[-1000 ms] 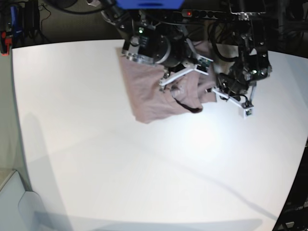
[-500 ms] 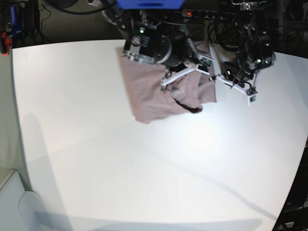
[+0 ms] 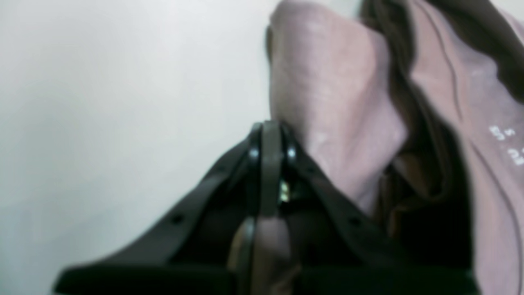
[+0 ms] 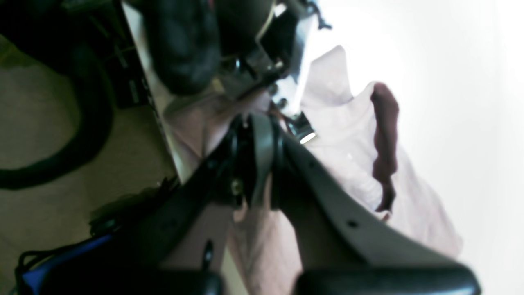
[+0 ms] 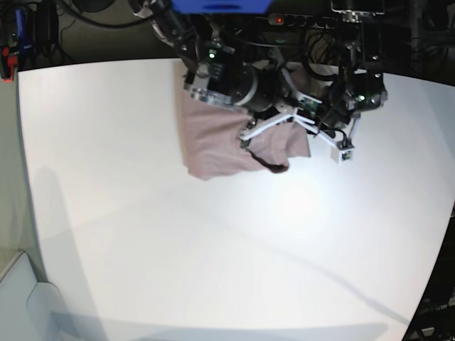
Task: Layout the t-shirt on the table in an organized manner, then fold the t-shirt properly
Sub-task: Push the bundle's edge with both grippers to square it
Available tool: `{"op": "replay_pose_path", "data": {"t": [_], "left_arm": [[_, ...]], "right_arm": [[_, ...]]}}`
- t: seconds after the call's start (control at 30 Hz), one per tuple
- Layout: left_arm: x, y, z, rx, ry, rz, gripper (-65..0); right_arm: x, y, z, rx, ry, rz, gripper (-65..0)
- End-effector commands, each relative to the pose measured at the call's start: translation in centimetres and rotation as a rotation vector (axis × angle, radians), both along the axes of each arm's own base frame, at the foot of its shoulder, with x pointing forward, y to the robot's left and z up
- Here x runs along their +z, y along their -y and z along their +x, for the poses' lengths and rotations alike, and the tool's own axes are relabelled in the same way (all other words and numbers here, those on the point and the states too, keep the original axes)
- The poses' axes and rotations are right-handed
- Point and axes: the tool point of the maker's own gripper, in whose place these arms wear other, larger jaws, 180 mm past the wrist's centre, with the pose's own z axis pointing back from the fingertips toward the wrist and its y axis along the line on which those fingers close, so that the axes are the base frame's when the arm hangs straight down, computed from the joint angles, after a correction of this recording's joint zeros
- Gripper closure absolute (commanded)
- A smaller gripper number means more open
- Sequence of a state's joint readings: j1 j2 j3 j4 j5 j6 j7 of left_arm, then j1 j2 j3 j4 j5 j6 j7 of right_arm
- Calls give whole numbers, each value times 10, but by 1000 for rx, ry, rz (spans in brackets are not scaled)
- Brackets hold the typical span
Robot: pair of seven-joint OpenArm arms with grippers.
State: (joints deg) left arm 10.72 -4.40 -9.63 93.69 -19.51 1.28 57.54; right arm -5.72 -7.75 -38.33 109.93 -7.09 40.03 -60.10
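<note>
I work in what looks like a robotics lab. My arms are mounted at the far edge of a large, bare white counter (image 5: pixel 142 234), and behind it sit a dark tangle of cables (image 5: pixel 320 32), a power strip (image 5: pixel 298 20) with a red light and blue equipment (image 5: pixel 220 6).
</note>
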Motion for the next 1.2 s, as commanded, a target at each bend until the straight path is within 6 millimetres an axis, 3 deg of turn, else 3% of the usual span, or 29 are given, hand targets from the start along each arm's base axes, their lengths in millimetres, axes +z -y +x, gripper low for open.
{"op": "replay_pose_path", "data": {"t": [0.0, 0.2, 0.5, 0.63, 0.9, 1.1, 1.17], "left_arm": [[-10, 0, -16, -15, -79, 12, -1], [-5, -3, -7, -13, -57, 19, -1], [-1, -4, 3, -12, -35, 21, -1], [-9, -5, -1, -9, -61, 20, -1], [-8, -5, 0, -8, -55, 19, -1], [-6, -4, 0, -10, -53, 16, -1], [-6, -5, -1, -9, -55, 16, -1]], "right_arm": [[24, -13, 4, 7, 38, 87, 0], [25, -13, 3, 9, 39, 85, 0], [35, -49, -37, 176, 57, 107, 0], [36, -53, -39, 193, 64, 108, 0], [-8, -54, -34, 219, -7, 3, 0], [-5, -57, -32, 222, 3, 25, 0], [-4, -57, -31, 222, 8, 27, -27]]}}
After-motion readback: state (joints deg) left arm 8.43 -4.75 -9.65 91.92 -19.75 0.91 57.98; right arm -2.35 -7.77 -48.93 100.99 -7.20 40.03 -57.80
